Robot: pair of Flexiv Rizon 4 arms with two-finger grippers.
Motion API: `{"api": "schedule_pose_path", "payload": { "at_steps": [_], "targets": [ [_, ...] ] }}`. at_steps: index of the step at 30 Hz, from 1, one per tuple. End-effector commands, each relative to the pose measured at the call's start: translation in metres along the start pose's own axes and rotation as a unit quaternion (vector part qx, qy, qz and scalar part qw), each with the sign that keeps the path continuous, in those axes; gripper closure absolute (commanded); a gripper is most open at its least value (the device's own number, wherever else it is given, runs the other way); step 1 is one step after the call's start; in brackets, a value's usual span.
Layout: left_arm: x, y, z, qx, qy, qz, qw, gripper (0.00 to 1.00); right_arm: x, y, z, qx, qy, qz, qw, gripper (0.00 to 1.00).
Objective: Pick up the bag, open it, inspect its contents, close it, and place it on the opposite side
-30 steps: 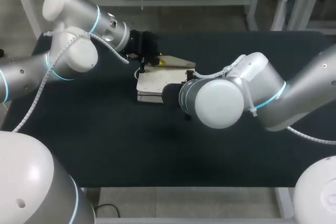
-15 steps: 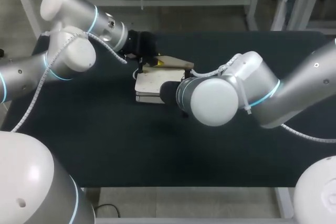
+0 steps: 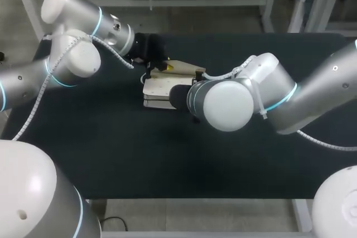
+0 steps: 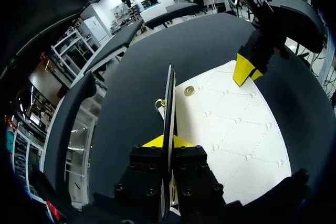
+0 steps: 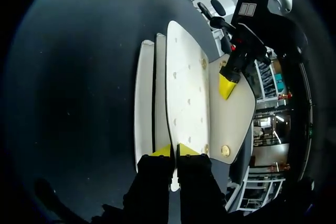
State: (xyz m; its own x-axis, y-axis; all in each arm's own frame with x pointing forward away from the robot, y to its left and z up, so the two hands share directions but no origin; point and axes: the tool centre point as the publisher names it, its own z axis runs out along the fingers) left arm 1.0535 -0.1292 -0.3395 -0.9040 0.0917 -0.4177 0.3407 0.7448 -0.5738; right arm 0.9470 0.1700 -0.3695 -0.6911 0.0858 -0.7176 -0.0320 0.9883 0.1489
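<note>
Pinching: left gripper (image 4: 160, 141) squeezes the raised flap (image 4: 169, 98) of the white quilted bag (image 3: 158, 88); right gripper (image 5: 173, 150) squeezes its body edge.
Bag: centre of the black table (image 3: 111, 149); left gripper at its twelve o'clock, right at three.

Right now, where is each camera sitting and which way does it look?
Head view: above and behind the robot, looking down on the table and white bag; left arm and right arm show.
Left wrist view: on the left wrist, looking along the left gripper, shut on the bag's flap; the right gripper is ahead.
Right wrist view: on the right wrist, looking along the right gripper, shut on the bag; the left gripper is ahead.
Shared: every view shows the bag.
</note>
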Motion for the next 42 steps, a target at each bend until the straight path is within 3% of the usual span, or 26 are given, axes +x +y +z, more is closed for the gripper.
{"api": "schedule_pose_path", "payload": {
  "at_steps": [1, 12, 14, 16, 17, 21, 24, 29, 31, 32, 34, 42],
  "targets": [
    [0.012, -0.002, -0.002, 0.012, -0.017, 0.017, 1.000, 1.00, 0.005, -0.001, 0.001, -0.011, -0.085, 0.001, 0.996, 1.00],
    [0.032, 0.004, -0.002, 0.033, -0.026, 0.062, 0.997, 1.00, 0.005, -0.001, 0.001, -0.011, -0.085, 0.001, 0.996, 1.00],
    [0.034, 0.006, -0.003, 0.036, -0.028, 0.056, 0.997, 0.62, 0.005, -0.001, 0.001, -0.011, -0.085, 0.001, 0.996, 1.00],
    [0.032, 0.007, -0.005, 0.037, -0.033, 0.048, 0.998, 0.12, 0.005, -0.001, 0.001, -0.011, -0.085, 0.001, 0.996, 1.00],
    [0.030, 0.006, -0.007, 0.038, -0.036, 0.045, 0.998, 0.00, 0.005, -0.001, 0.001, -0.011, -0.085, 0.001, 0.996, 1.00],
    [0.025, 0.001, -0.017, 0.042, -0.054, 0.051, 0.996, 0.00, 0.005, -0.001, 0.001, -0.011, -0.085, 0.001, 0.996, 1.00],
    [0.022, -0.003, -0.021, 0.038, -0.061, 0.057, 0.996, 0.16, 0.005, -0.001, 0.001, -0.011, -0.085, 0.001, 0.996, 1.00],
    [0.015, -0.007, -0.027, 0.037, -0.068, 0.066, 0.995, 0.31, 0.005, -0.001, 0.001, -0.011, -0.085, 0.001, 0.996, 1.00],
    [0.013, -0.007, -0.027, 0.036, -0.068, 0.067, 0.995, 0.52, 0.005, -0.001, 0.001, -0.011, -0.085, 0.001, 0.996, 1.00],
    [0.012, -0.007, -0.027, 0.036, -0.068, 0.067, 0.995, 0.57, 0.005, -0.001, 0.001, -0.011, -0.085, 0.001, 0.996, 1.00],
    [0.010, -0.007, -0.026, 0.040, -0.066, 0.063, 0.995, 1.00, 0.005, -0.001, 0.001, -0.011, -0.085, 0.001, 0.996, 1.00],
    [0.008, -0.006, -0.027, 0.042, -0.066, 0.062, 0.995, 1.00, 0.005, -0.001, 0.001, -0.011, -0.085, 0.001, 0.996, 1.00]
  ]
}}
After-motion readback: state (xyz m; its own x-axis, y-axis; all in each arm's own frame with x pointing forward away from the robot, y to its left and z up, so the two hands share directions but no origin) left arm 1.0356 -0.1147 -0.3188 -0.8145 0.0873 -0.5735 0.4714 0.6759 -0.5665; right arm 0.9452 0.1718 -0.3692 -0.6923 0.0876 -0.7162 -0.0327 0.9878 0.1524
